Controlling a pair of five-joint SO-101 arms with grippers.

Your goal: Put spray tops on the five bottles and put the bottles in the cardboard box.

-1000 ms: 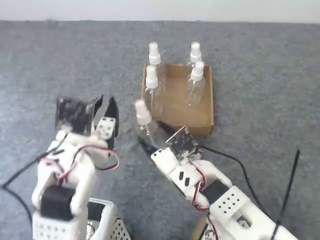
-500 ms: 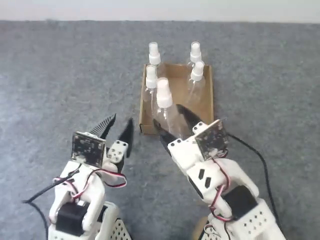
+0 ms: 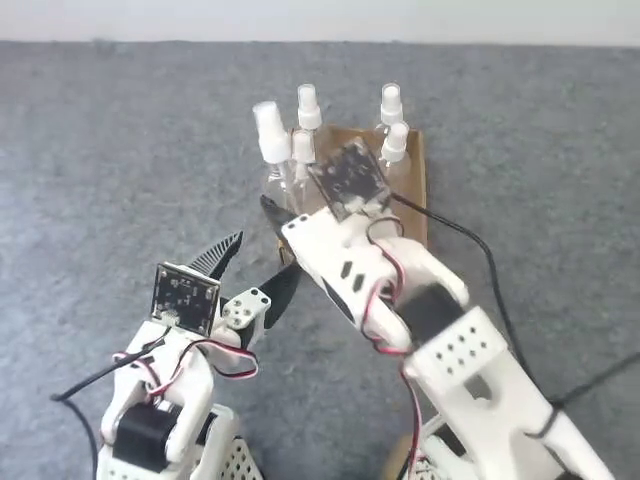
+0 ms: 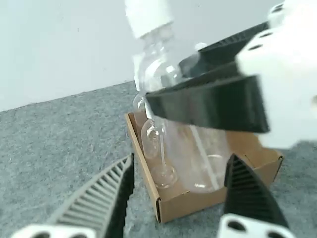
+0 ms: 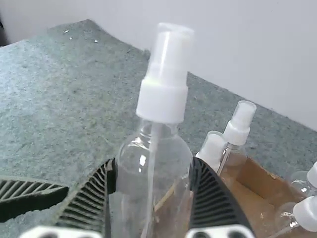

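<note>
Right now the right gripper (image 5: 153, 171) is clamped around the belly of a clear bottle (image 5: 157, 148). The bottle has its white spray top (image 5: 165, 79) on and is held upright in the air by the left edge of the cardboard box (image 3: 420, 185). Four more capped bottles (image 3: 394, 150) stand in it. The left gripper (image 3: 262, 258) hangs nearby over the grey carpet (image 3: 120, 150), jaws spread wide.

The light was soft and even, and the grey carpet (image 3: 110, 140) in the high view was bright over the whole frame. Shadows were weak, only faint ones close to the arms. The white wall (image 3: 320, 18) along the upper edge looked pale and flat. In the right wrist view small glints sat on the clear bottle (image 5: 148, 168). In the left wrist view the other arm's white casing (image 4: 292, 74) was nearly washed out.
</note>
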